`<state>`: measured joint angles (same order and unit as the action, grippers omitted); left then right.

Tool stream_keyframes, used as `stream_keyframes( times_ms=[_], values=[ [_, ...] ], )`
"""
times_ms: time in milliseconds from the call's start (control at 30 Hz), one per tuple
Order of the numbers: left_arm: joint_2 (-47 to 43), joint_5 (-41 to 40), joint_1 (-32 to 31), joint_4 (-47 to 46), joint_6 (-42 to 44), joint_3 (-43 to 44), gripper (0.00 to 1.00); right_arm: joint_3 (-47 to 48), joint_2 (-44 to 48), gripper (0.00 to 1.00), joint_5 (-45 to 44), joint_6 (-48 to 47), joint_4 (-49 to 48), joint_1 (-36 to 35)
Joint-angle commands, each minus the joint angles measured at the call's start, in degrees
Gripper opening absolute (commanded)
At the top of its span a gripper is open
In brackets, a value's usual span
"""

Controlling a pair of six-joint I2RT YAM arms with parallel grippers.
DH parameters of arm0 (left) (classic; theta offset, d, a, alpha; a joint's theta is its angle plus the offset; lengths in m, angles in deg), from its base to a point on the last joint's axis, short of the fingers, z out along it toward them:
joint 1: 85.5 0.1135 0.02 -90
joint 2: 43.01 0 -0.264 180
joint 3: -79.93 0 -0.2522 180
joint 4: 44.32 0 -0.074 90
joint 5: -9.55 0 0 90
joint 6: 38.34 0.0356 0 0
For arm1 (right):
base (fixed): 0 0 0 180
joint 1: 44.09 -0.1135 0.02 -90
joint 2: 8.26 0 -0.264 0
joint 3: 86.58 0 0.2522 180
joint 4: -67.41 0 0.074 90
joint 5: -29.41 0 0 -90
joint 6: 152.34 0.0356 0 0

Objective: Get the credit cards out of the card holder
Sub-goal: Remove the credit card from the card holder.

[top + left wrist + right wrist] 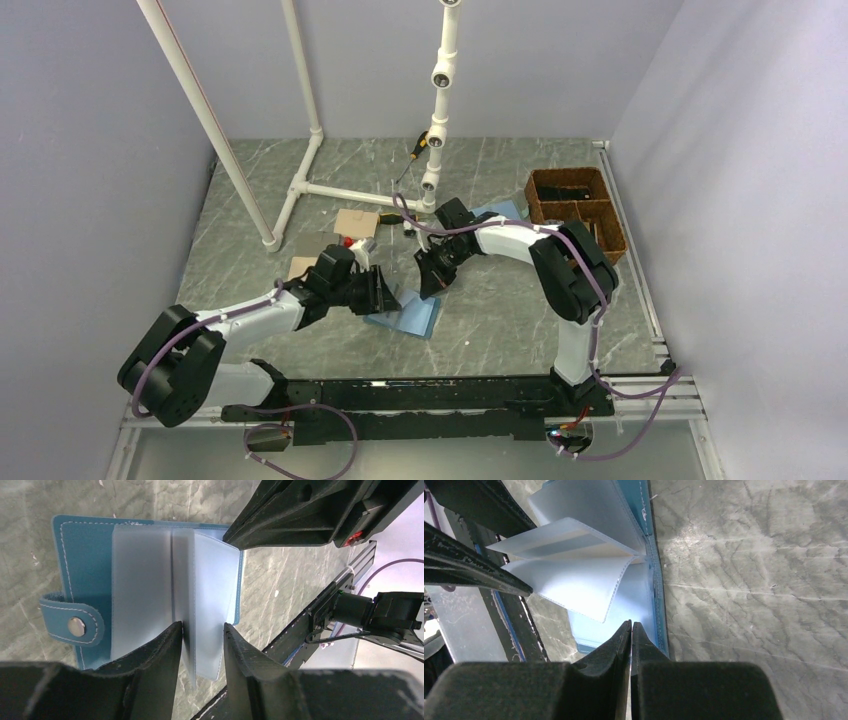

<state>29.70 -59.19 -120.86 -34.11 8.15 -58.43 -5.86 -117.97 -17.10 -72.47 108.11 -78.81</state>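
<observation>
The card holder (412,316) lies open on the table between my two grippers. In the left wrist view its teal-blue cover (82,555) with a snap tab lies flat and frosted plastic sleeves (140,585) fan up from the spine. My left gripper (200,628) is open, its fingers straddling one upright sleeve leaf without pinching it. My right gripper (630,626) is shut, its tips down at the holder's blue inner face (634,605) near the stitched edge. A cream and grey card shape (574,542) shows through one sleeve. No card lies loose.
A brown basket (575,205) stands at the back right. A white pipe frame (300,185) and tan blocks (355,222) are behind the left gripper. A paler blue folder (497,211) lies behind the right gripper. The black base rail (420,400) runs along the near edge.
</observation>
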Motion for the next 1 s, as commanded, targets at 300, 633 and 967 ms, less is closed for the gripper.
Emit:
stream_keyframes(
  times_ms=[300, 633, 967],
  values=[
    [1.75, 4.70, 1.25, -7.42, -2.28, -1.19, 0.36, 4.08, 5.46, 0.11, 11.17, -5.01, 3.20, 0.22],
    [5.36, 6.48, 1.25, -10.15, -3.46, -0.45, 0.36, 1.69, 3.23, 0.12, 1.04, 4.82, -4.83, -2.77],
    [4.06, 4.88, 1.32, -6.82, -2.28, -0.01, 0.46, 4.19, -1.36, 0.12, -4.84, 2.29, -1.41, -7.47]
  ],
)
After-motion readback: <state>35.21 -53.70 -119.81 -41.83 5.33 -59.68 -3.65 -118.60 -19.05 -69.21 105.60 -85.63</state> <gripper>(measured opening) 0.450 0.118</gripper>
